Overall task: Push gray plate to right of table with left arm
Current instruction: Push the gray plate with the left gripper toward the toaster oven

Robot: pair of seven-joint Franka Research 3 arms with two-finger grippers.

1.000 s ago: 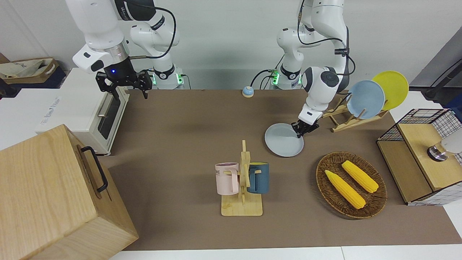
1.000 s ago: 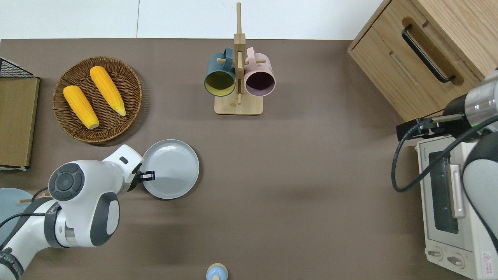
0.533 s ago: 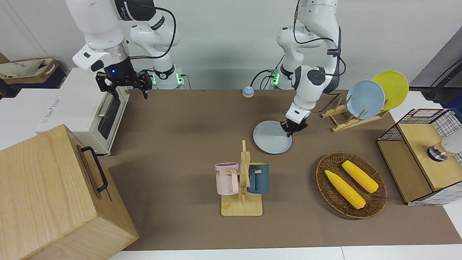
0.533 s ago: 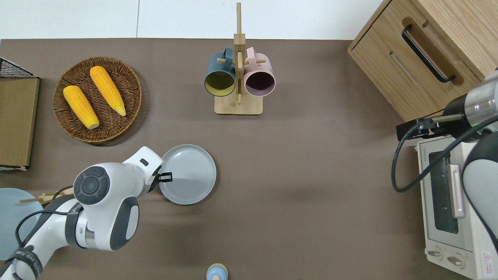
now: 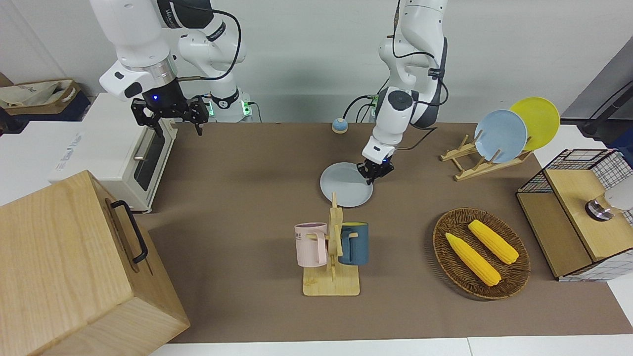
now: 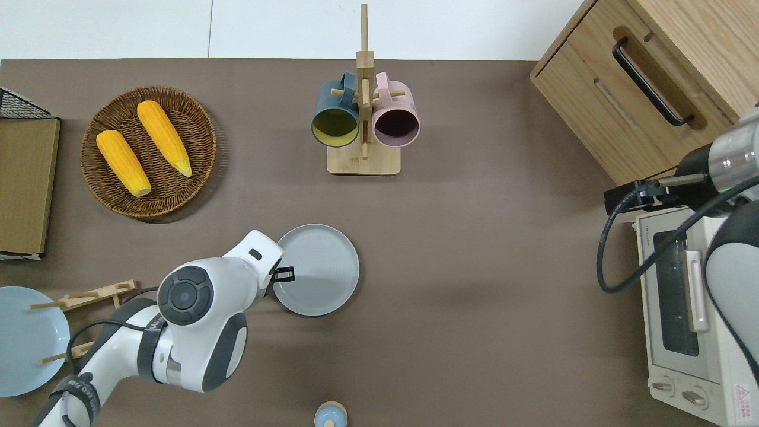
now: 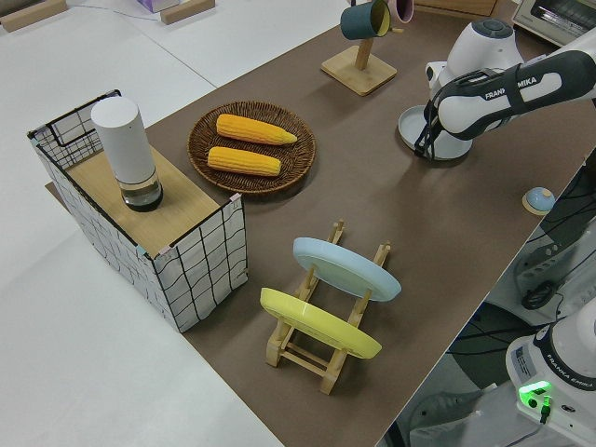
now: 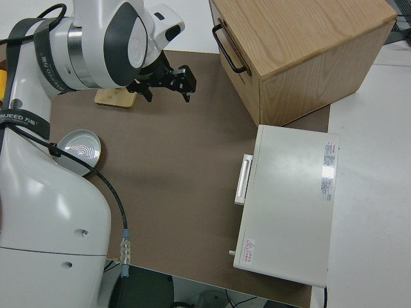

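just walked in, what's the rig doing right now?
The left gripper is down at the rim of the gray plate, on the side toward the left arm's end, pushing it across the table toward the right arm's end. The plate lies flat on the mat about mid-table, nearer to the robots than the mug rack, with open mat between it and the toaster oven. The right arm is parked.

From overhead, the left arm (image 6: 190,320) hides the gray plate's (image 6: 320,270) edge toward its own end of the desk, and the left gripper (image 6: 283,274) is too small to tell its finger spacing. The light-blue plate (image 6: 24,341) (on a wooden rack) is cut off by the frame edge.
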